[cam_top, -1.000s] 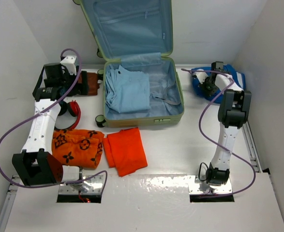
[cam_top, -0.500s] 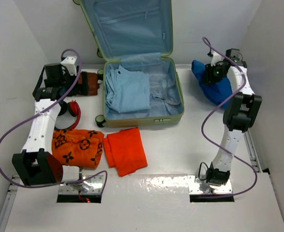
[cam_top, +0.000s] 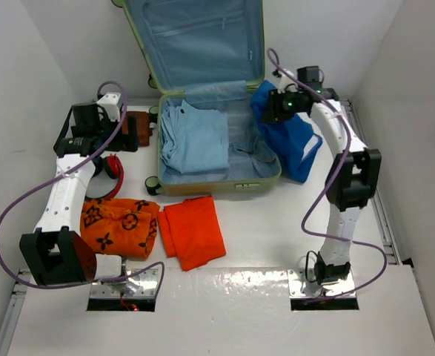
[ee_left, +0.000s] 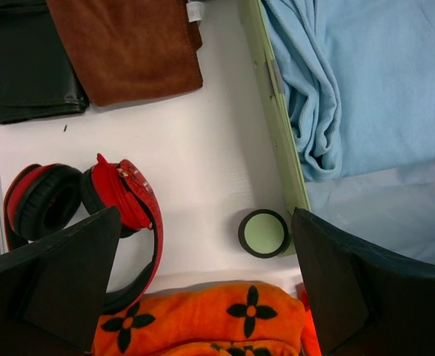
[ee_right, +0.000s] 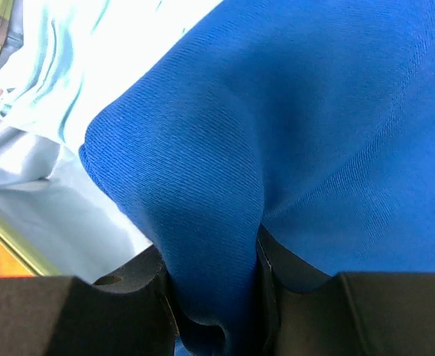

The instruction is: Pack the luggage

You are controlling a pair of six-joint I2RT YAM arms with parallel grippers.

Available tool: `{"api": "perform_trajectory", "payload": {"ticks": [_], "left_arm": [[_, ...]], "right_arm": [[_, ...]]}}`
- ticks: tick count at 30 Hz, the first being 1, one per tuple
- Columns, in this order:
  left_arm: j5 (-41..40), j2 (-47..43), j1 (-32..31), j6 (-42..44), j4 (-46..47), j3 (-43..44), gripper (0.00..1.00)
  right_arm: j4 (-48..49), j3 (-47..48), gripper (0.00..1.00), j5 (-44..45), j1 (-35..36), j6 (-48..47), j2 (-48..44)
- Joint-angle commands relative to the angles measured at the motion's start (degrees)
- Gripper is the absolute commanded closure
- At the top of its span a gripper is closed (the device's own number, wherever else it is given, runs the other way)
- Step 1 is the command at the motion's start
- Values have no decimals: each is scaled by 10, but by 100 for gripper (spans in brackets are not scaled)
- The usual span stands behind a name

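The pale green luggage [cam_top: 275, 130] lies open at the back centre, lid up, with a folded light blue garment [cam_top: 197, 138] inside; its rim [ee_left: 276, 119] and a black wheel [ee_left: 262, 233] show in the left wrist view. My right gripper [cam_top: 282, 106] is shut on a blue garment [cam_top: 291, 142] and holds it above the suitcase's right rim; the cloth [ee_right: 291, 126] is pinched between the fingers [ee_right: 128, 289]. My left gripper [cam_top: 91, 133] is open and empty, hovering left of the suitcase over red headphones [ee_left: 84, 215].
On the table left of the suitcase lie a brown cloth [ee_left: 128, 48] and a black item [ee_left: 28, 70]. An orange patterned cloth [cam_top: 117, 226] and a plain orange cloth [cam_top: 193, 230] lie in front of the suitcase. White walls enclose the table.
My right gripper lifted the blue garment from the back right table and carried it left, over the suitcase's right rim. The left arm has barely moved.
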Motion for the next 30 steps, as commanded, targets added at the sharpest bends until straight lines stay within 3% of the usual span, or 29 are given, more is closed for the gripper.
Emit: {"api": "perform_trajectory", "payload": {"ticks": [1, 5, 9, 16, 30], "left_arm": [[4, -26, -6, -2, 23, -11, 0], [-9, -33, -6, 4, 23, -23, 0], [-14, -38, -6, 9, 23, -23, 0], [-14, -18, -6, -4, 23, -23, 0], [-22, 31, -6, -22, 34, -17, 0]], "right_arm": [[66, 70, 100, -44, 51, 71, 20], [67, 76, 100, -20, 105, 114, 31], [77, 78, 100, -5, 142, 218, 68], [140, 136, 100, 23, 154, 413, 141], [195, 157, 100, 185, 204, 671, 210]]}}
